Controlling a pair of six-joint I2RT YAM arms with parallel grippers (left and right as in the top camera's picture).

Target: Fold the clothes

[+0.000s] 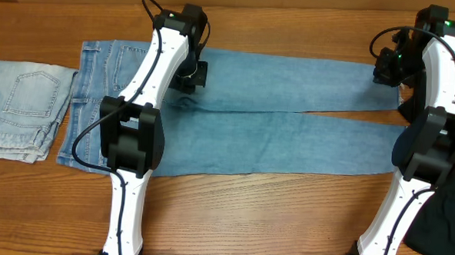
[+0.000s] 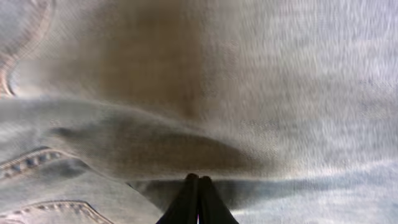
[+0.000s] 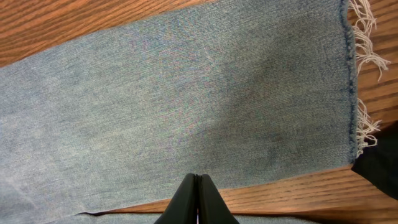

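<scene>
1. One pair of medium-blue jeans lay flat across the table, with the waistband toward 9 o'clock and both legs running toward 3 o'clock. The legs lay side by side, parted by a narrow gap near the hems. No fold was judged made yet.
2. The left gripper stood at about 11 o'clock from the table's centre, over the far leg close to where the legs join. Its fingers were pressed tip to tip.
3. The right gripper stood at 2 o'clock, over the same leg and just inside its frayed hem. Its fingers were likewise closed together, near that leg's 6 o'clock edge.
4. Judgement: stationing one gripper at each end of a single leg suited lifting it along its length and carrying it toward 6 o'clock onto the near leg.
5. A pair of paler jeans lay folded at 9 o'clock, just beside the waistband. A black garment lay at 4 o'clock. Neither was engaged.
6. Not determined:
   - Denim rose in a ridge ahead of the left tips, but the blurred wrist view did not show whether either gripper held cloth.
   - The left arm hid part of the seat.
   - The frame cut off the black garment.
</scene>
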